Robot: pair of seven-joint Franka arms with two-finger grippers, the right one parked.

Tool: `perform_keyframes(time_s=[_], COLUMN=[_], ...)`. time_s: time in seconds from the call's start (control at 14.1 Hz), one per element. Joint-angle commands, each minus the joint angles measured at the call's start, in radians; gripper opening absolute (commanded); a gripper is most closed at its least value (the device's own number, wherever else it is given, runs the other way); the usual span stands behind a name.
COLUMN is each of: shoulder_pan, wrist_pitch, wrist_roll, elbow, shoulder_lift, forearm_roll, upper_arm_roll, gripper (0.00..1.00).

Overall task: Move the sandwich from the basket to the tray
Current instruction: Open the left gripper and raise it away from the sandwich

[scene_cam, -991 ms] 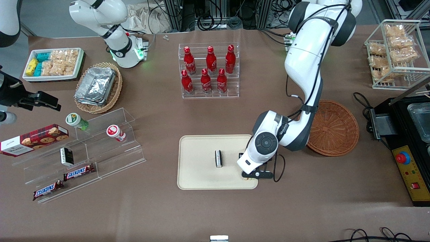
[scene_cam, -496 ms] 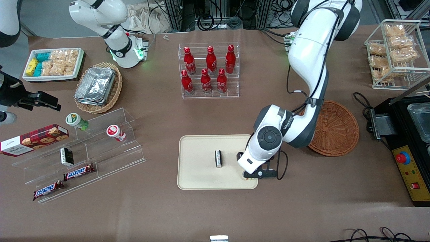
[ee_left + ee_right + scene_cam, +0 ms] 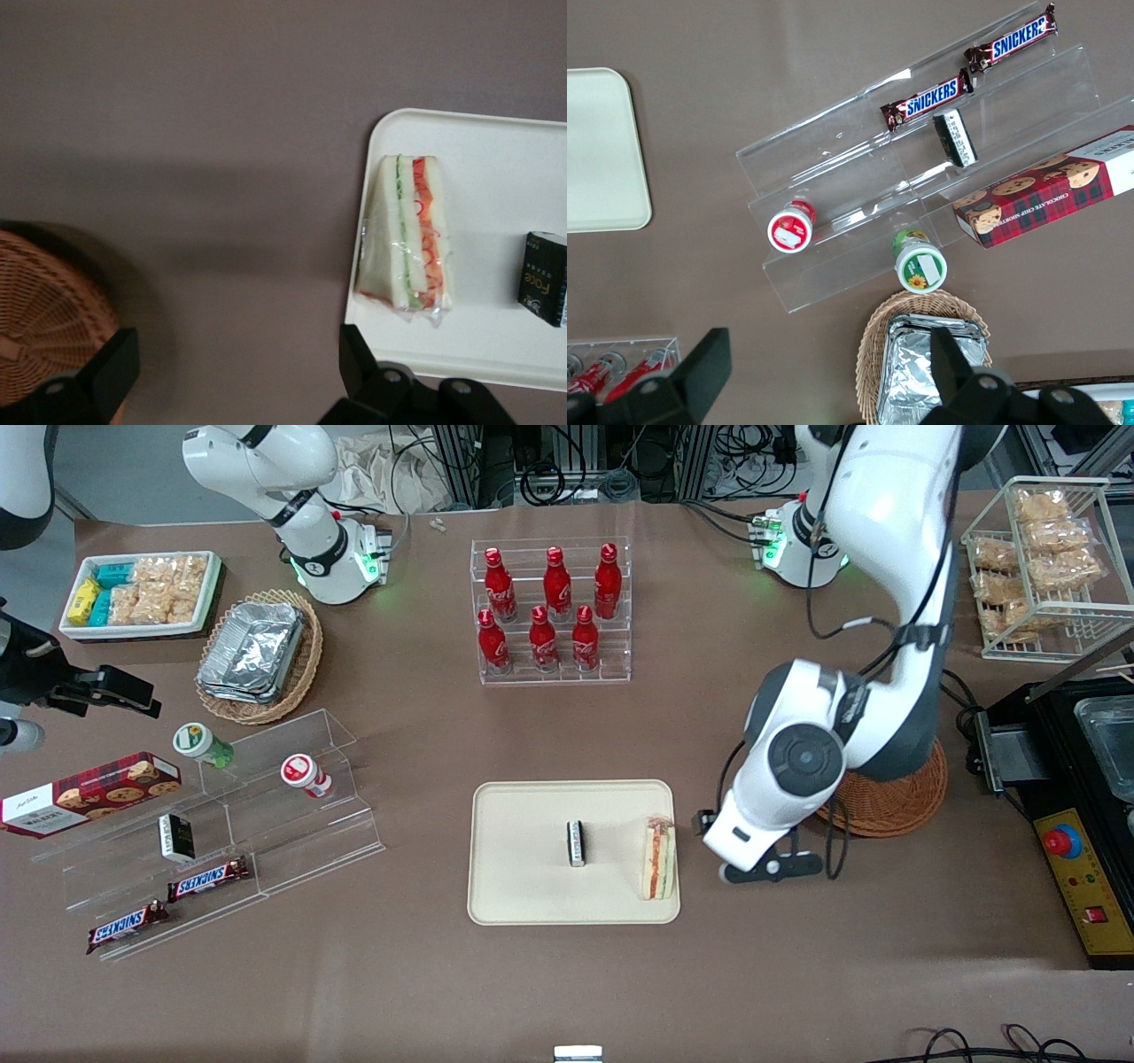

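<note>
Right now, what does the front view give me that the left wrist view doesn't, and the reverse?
Only the front view shows the whole table: the rack of red bottles, the foil containers and the Snickers bars. Only the left wrist view looks down past the open gripper at bare table between the basket and the tray. Both show the sandwich lying on the tray's edge nearest the basket, beside a small dark packet.
</note>
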Motion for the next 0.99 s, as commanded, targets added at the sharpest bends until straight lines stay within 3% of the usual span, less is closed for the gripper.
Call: perform_keyframes(time_s=[0.0,0.28,0.5,0.64,0.92], shoulder_pan=[0.040,0.118,0.248,0.334,0.351], wrist_pitch=[0.076,-0.005,-0.156,-0.200,-0.251], wrist_roll=[-0.003,0.142,0.335,0.369,0.374], elbow=[-0.297,-0.452,-0.330,-0.236,-0.179], shoulder_lift=[-0.277,-0.494,-0.476,-0.418,-0.379], forearm_roll=[0.028,0.029,0.003,-0.043,-0.028], upper_arm_roll=[0.004,0.009,0.009,0.009,0.009], gripper=[1.00,1.00,1.00,1.00,1.00])
